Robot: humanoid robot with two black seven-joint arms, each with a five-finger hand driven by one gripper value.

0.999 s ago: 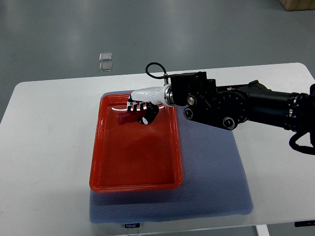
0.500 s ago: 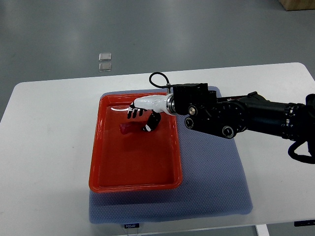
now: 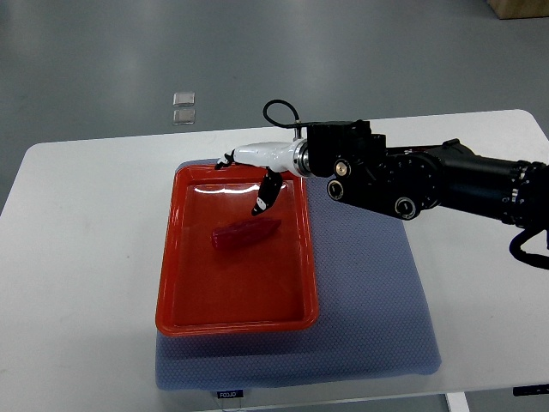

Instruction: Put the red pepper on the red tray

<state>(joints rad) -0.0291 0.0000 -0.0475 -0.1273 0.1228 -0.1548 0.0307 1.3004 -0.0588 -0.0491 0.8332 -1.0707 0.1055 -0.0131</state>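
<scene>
Red pepper is lying inside the red tray, toward its 12 o'clock end. Right robot hand is hovering just above, fingers spread, gripping nothing. Pepper appears light, smooth, possibly slippery; any regrasp is best made across its midsection.

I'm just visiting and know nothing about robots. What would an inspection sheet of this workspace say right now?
Surface: white table with a blue mat on it.
Job's things: red pepper lies inside the red tray, apart from the robot hand.
Clutter: nothing seen.
Grippers: right robot hand open, above the tray's far end, holding nothing; left not in view.
Cables: black cable loop at the wrist.
Surroundings: grey floor, two small clear squares on it.
</scene>
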